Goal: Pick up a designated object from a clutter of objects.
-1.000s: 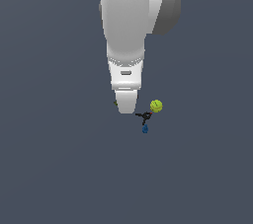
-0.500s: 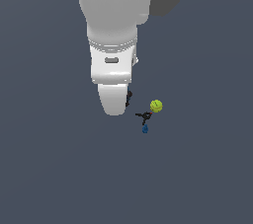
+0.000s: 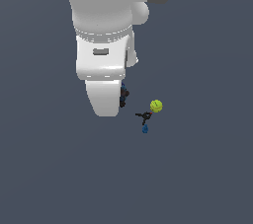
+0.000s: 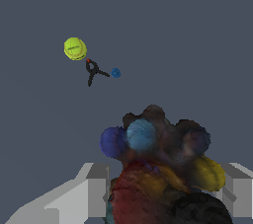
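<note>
Dark lump (image 4: 158,168) w/ blue, red-brown & yellow knobs sits between the gripper (image 4: 163,193) fingers (image 4: 94,188) in the wrist view, filling the gap, grey pads pressed on both sides. Jaws roughly half apart, clamped on it. Shape irregular, no clear long axis; knobby blue end points away from the wrist cam. In the exterior view only a dark sliver (image 3: 123,94) peeks past the white arm (image 3: 104,70). Yellow-green ball (image 3: 156,105), thin black spindly piece (image 3: 144,116) & small blue piece (image 3: 145,129) lie on the grey floor (image 3: 207,168) towards the exterior view's right, close together, apart from the lump.
</note>
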Controlling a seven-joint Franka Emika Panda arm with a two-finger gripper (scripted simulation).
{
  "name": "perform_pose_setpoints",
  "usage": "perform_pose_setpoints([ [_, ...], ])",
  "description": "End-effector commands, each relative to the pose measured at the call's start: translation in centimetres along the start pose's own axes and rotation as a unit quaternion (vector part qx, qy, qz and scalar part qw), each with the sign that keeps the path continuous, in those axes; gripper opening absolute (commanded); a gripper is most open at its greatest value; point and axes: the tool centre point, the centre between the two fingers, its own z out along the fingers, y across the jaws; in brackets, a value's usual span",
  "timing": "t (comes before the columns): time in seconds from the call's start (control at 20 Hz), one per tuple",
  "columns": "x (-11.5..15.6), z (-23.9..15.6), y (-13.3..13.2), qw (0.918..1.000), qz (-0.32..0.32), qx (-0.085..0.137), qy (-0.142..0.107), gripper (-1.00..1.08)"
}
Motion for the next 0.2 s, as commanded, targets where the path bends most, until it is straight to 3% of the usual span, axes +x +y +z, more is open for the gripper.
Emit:
perform_pose_setpoints([
  [0.0, -0.1, -0.38, 0.23, 1.0, 0.0, -0.001, 0.0, -1.0],
  [0.15, -0.14, -0.48, 0.31, 1.0, 0.0, -0.001, 0.0, -1.0],
])
